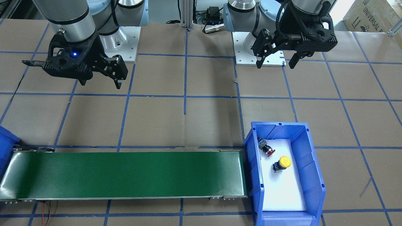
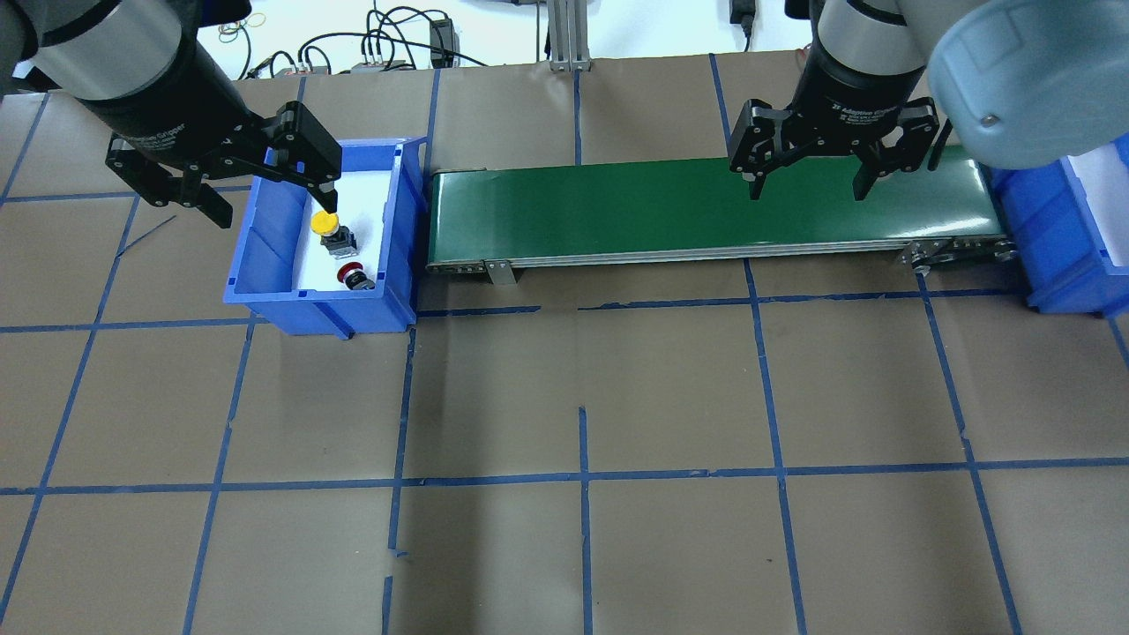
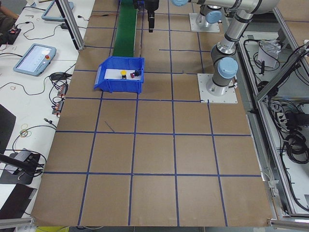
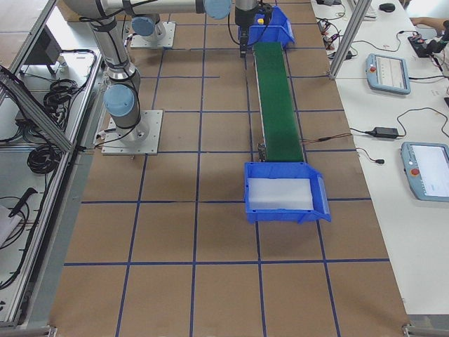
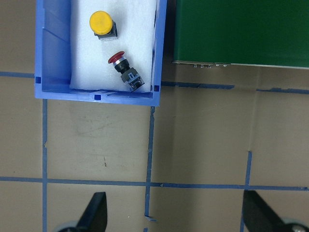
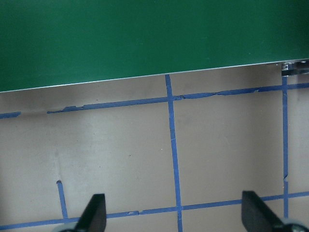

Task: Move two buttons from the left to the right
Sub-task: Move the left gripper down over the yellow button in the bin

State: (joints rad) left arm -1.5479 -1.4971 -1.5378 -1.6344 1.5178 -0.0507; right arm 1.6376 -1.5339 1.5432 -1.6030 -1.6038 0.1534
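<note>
The yellow button and the red button sit just beside each other on white padding in a blue bin, at the robot's left end of the green belt. The red one lies on its side. Both tools hang over the desk, spread wide and gripping nothing: the left tool near the bin, the right tool by the belt.

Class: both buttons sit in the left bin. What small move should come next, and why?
Probably shift the open left gripper forward over the yellow button in the blue bin: it and the red button lie ungrasped, ahead of the gripper.
</note>
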